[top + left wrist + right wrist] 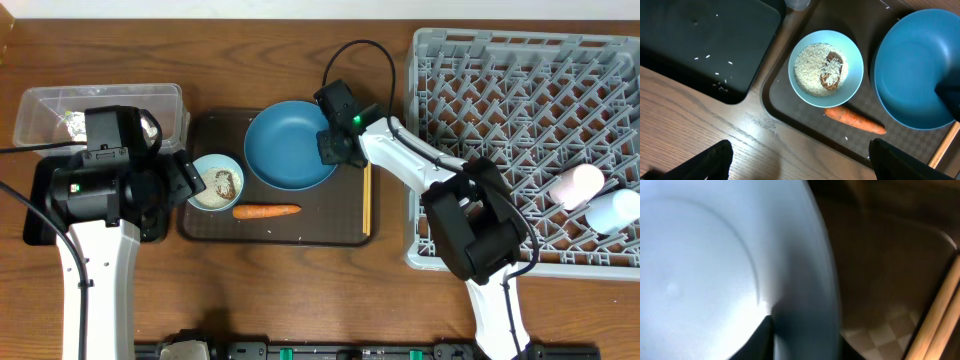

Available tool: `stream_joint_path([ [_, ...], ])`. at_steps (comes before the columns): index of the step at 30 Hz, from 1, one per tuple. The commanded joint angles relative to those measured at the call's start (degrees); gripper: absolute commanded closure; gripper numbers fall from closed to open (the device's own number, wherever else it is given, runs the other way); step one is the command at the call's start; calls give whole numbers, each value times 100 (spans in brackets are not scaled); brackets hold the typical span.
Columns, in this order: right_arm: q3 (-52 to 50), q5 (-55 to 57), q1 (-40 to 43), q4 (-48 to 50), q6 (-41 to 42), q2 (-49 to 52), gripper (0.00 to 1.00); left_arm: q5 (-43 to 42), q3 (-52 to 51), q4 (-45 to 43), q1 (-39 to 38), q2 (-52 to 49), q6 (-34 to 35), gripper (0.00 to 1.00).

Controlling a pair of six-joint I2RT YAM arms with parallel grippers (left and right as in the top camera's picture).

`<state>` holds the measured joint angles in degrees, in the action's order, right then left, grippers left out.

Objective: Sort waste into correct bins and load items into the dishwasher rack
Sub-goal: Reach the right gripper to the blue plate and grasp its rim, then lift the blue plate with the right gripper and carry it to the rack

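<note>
White arms, black joints, green light, black cables

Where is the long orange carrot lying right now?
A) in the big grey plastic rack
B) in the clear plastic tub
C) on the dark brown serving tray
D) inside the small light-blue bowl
C: the orange carrot lies flat on the dark brown serving tray, next to the small light-blue bowl and the large blue plate.

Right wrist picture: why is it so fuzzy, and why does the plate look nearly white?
Right wrist view: camera very close, so the large round blue plate and thin wooden chopsticks are out of focus; glare washes the plate pale. Overhead view: same plate sharp, properly blue. Left wrist view: sharp too.
</note>
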<state>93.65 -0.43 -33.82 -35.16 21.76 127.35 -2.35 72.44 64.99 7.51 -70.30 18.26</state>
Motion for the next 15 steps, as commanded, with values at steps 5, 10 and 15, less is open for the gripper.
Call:
stream_joint_path([
  [5, 96, 164, -20, -17, 310, 37, 99, 92, -46, 11, 28, -15, 94, 13],
  [10, 256, 199, 151, -157, 280, -94, 99, 90, -46, 9, 28, -15, 94, 12],
  [15, 551, 553, 426, -551, -181, -645, 99, 90, -46, 7, 28, -15, 94, 12],
])
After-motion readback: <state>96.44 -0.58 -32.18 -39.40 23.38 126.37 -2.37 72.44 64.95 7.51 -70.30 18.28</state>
